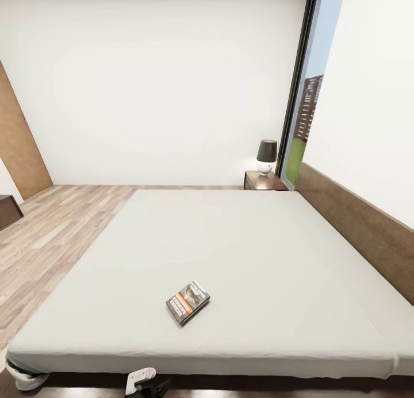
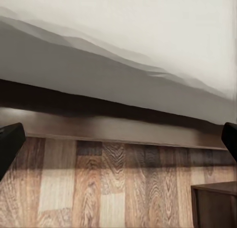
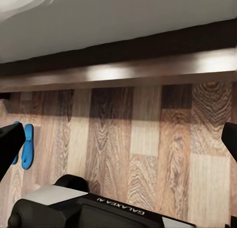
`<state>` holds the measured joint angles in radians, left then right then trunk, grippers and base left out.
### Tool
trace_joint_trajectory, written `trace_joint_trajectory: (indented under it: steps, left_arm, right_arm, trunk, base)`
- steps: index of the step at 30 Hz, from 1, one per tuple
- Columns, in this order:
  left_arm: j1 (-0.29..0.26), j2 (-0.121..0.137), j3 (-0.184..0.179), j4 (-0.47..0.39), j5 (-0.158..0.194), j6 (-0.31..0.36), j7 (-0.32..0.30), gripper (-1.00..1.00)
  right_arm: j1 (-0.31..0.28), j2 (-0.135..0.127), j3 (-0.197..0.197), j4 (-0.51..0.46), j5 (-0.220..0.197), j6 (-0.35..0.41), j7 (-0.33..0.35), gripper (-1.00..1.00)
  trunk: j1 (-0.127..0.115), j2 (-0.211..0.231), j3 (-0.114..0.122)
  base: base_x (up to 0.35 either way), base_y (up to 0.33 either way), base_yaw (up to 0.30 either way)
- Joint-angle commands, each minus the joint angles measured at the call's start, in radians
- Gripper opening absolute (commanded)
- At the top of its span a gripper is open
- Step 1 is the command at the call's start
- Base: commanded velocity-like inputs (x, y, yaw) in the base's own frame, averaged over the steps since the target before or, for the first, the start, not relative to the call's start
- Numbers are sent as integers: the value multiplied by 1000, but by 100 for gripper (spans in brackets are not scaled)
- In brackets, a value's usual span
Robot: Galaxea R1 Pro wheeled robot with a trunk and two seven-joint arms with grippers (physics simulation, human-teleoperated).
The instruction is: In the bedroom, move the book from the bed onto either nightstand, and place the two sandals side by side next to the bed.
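Note:
The book (image 1: 188,302), dark-covered with an orange band, lies flat on the bed's pale grey mattress (image 1: 230,243) near its front edge. The nightstand (image 1: 263,181) stands at the far corner of the bed beside the window, a lamp on top. In the right wrist view a blue sandal (image 3: 27,145) lies on the plank floor near the bed frame (image 3: 148,70). A sliver of a second sandal (image 3: 17,156) shows beside my dark finger. My right gripper (image 3: 118,141) is open over bare floor. My left gripper (image 2: 118,141) is open too, facing the bed's side.
The brown headboard (image 1: 356,225) runs along the right wall, and a tall window (image 1: 307,99) stands behind the nightstand. A dark bench (image 1: 8,209) sits at the far left. A dark cabinet corner (image 2: 215,203) shows in the left wrist view. My base (image 3: 98,208) is below the right gripper.

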<state>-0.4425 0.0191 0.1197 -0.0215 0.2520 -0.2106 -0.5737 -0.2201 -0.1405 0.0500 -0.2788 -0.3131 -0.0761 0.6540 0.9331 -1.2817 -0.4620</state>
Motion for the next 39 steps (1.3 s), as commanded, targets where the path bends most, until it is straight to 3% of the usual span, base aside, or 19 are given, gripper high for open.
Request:
trace_joint_trajectory:
  steps: [1,39]
  left_arm:
    - [-1,-1,8,2,-2,-1,-6,100]
    - [-1,-9,6,2,-1,-1,-2,100]
  right_arm:
    - [-1,-1,5,1,-4,-5,1,100]
    - [-1,-1,7,1,-4,-6,1,100]
  trunk:
    - [-4,7,2]
    - [-150,273,121]
  base:
    - [0,0,0]
    - [0,0,0]
